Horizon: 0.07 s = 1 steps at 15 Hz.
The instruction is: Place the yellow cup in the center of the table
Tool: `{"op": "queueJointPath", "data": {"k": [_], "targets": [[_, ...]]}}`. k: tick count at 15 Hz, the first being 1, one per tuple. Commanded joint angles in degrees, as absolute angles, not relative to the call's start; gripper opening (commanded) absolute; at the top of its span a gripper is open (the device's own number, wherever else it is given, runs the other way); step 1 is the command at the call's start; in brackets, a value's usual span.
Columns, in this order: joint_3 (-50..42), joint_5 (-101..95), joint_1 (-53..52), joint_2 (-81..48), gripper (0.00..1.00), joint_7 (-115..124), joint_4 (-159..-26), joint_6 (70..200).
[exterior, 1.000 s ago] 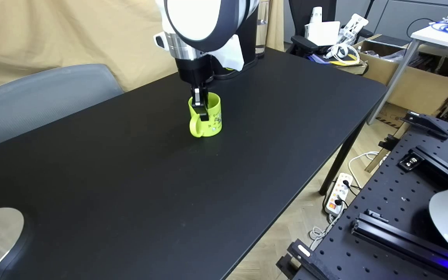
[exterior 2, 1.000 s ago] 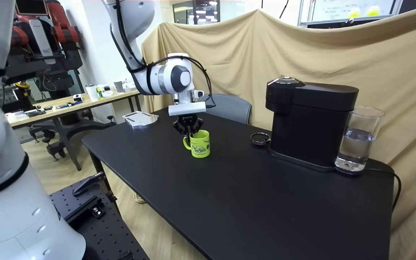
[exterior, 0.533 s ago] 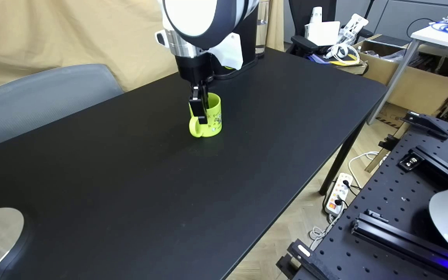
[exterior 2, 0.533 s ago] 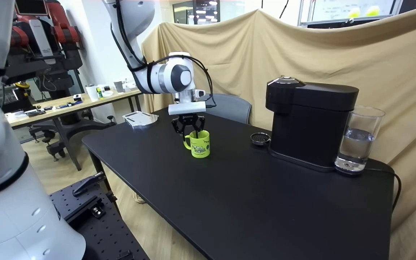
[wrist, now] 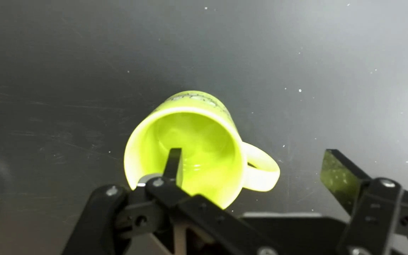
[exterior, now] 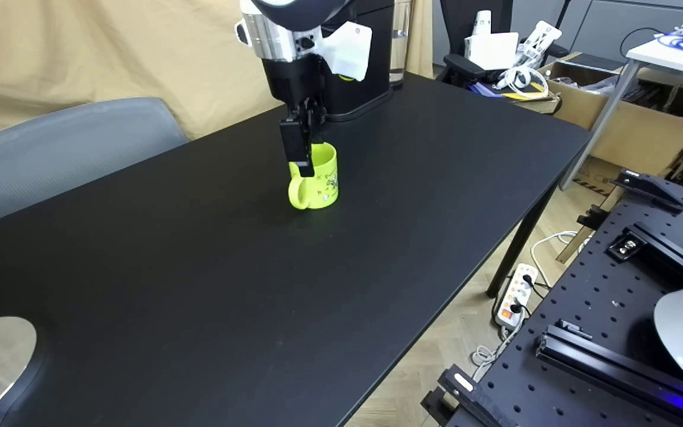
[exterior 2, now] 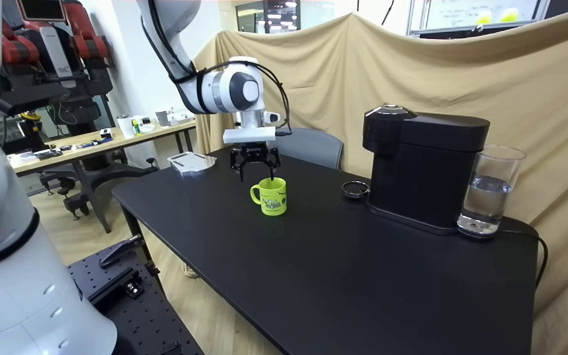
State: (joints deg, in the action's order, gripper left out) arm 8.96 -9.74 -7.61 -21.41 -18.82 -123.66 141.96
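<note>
The yellow cup (exterior: 322, 185) stands upright on the black table (exterior: 199, 284), its handle toward the side away from the coffee machine. Both exterior views show my gripper (exterior 2: 257, 180) right above the cup, jaws wide apart and nothing held. In the wrist view one finger (wrist: 173, 164) overlaps the mouth of the cup (wrist: 207, 141), while the opposite finger (wrist: 340, 177) stands well beyond the handle. In an exterior view the tip of one finger is at the height of the cup's rim; whether it is still slightly inside cannot be told.
A black coffee machine (exterior 2: 427, 167) and a glass of water (exterior 2: 491, 197) stand at the table's end. Beside the machine lies a small round drip tray (exterior 2: 355, 189). A shiny metal plate (exterior 2: 191, 162) lies toward the opposite end. A grey chair (exterior: 69, 154) is behind the table.
The gripper has opened from shut at the cup's handle-side wall and risen. The cup has stayed in place on the table.
</note>
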Motion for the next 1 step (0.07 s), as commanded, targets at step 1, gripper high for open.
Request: {"op": "queueJointPath", "data": {"k": [1], "targets": [[9.25,-8.0,-7.83,-16.82,1.0,-14.89,-124.99,135.79]]}}
